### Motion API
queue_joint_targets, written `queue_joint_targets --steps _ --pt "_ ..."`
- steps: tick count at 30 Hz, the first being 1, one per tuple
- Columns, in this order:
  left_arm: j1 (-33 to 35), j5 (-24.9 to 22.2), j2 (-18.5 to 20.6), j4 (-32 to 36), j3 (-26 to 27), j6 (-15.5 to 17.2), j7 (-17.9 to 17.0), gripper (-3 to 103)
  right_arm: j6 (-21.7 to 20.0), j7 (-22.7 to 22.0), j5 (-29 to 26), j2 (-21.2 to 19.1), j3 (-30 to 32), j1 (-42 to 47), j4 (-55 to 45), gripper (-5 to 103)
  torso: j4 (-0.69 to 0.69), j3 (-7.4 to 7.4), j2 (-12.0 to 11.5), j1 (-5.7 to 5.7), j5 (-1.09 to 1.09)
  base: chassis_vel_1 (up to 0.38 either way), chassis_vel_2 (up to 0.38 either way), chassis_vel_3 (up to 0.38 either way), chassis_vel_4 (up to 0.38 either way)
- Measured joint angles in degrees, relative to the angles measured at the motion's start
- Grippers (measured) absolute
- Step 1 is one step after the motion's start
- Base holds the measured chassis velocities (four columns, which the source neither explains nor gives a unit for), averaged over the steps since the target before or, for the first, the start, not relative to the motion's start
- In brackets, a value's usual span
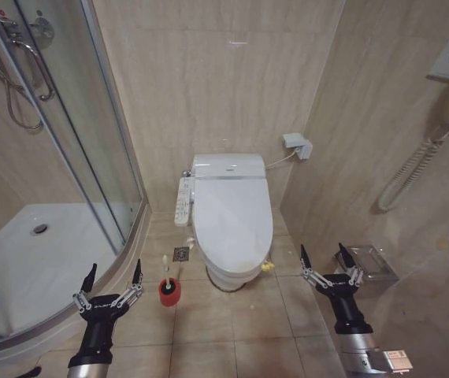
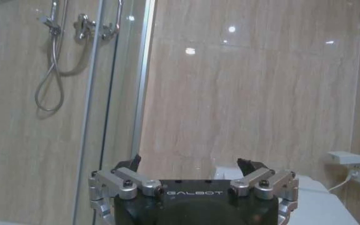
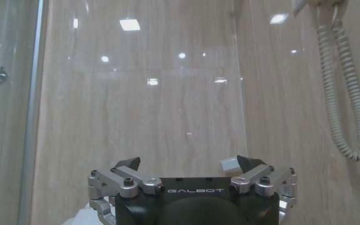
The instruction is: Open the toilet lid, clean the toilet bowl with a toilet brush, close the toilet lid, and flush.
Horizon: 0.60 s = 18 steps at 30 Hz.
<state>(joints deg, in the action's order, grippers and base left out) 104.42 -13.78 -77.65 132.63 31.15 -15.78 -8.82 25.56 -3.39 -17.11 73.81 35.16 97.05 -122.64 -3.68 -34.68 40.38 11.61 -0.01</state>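
Both tools spread over beige floor tiles [image 1: 209, 331], toilet lid [image 1: 232, 213] down.

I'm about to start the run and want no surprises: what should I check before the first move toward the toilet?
1. Toilet lid shut, ready to be lifted: ok.
2. Left gripper open and holding nothing: ok.
3. Right gripper open and holding nothing: ok.
4. Toilet brush standing in its red holder on the floor, left of the toilet: ok.
5. Floor tiles between the robot and the toilet free of obstacles: not ok, the toilet brush stands on the left gripper's side.
6. State of the bowl under the lid: cannot tell.
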Motion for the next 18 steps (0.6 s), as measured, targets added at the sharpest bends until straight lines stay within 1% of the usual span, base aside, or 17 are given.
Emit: queue_joint_targets --steps 2,3,4,8,9,10,11,13,14,16,18 --pt "-0.1 0.0 -0.04 -0.16 -0.09 -0.01 0.02 100 0.04 -0.02 -0.03 0.0 0.02 -0.17 0.32 100 0.0 -0.01 -0.01 0.01 0.01 -0.163 0.147 0.166 -0.157" --pt "-0.2 -0.01 -0.09 -0.34 -0.19 -0.02 0.02 100 0.13 -0.05 -0.05 0.03 0.02 -0.31 0.66 100 0.03 -0.01 -0.01 0.03 0.03 -0.158 0.183 0.192 -0.173" --pt "-0.28 -0.01 -0.12 -0.45 -0.24 -0.03 0.03 100 0.24 -0.13 -0.03 0.06 0.01 -0.33 0.9 100 0.01 -0.01 -0.01 0.03 0.0 -0.158 0.194 0.198 -0.173" --pt "-0.42 -0.01 -0.22 -0.84 -0.34 -0.14 0.05 100 0.74 -0.9 0.65 0.15 -0.03 -0.35 1.49 100 0.02 -0.01 -0.02 0.04 0.02 -0.175 0.204 0.209 -0.193" --pt "-0.53 -0.01 -0.26 -1.07 -0.4 -0.28 0.06 100 1.03 -2.36 1.51 0.22 -0.12 -0.51 1.73 100 0.0 -0.02 -0.02 0.06 0.0 -0.187 0.198 0.18 -0.179" --pt "-0.53 -0.01 -0.26 -1.07 -0.4 -0.28 0.06 100 1.03 -2.36 1.51 0.22 -0.12 -0.51 1.73 100 0.0 -0.02 -0.02 0.06 0.0 -0.187 0.198 0.18 -0.179" --pt "-0.58 -0.01 -0.29 -1.19 -0.46 -0.38 0.08 100 1.05 -3.77 1.91 0.25 -0.25 -0.72 1.8 100 -0.02 -0.02 -0.03 0.06 -0.02 -0.188 0.18 0.18 -0.179" --pt "-0.66 0.01 -0.41 -1.42 -0.62 -0.56 0.11 100 1.11 -7.29 2.27 0.26 -0.72 -1.46 1.86 100 0.03 -0.04 -0.04 0.09 0.04 -0.136 0.136 0.118 -0.124" --pt "-0.66 0.01 -0.41 -1.42 -0.62 -0.56 0.11 100 1.11 -7.29 2.27 0.26 -0.72 -1.46 1.86 100 0.03 -0.04 -0.04 0.09 0.04 -0.084 0.136 0.118 -0.069" --pt "-0.74 0.05 -0.51 -1.7 -0.8 -0.75 0.15 100 0.97 -9.07 2.86 0.21 -0.78 -1.59 1.92 100 0.02 -0.02 -0.04 0.07 -0.01 -0.039 0.076 0.034 -0.035" --pt "-0.79 0.08 -0.61 -1.91 -0.91 -0.87 0.18 100 0.92 -9.74 3.64 0.09 -0.8 -1.53 2.15 100 0.02 -0.01 -0.03 0.05 0.02 0.0 0.0 0.0 0.0"
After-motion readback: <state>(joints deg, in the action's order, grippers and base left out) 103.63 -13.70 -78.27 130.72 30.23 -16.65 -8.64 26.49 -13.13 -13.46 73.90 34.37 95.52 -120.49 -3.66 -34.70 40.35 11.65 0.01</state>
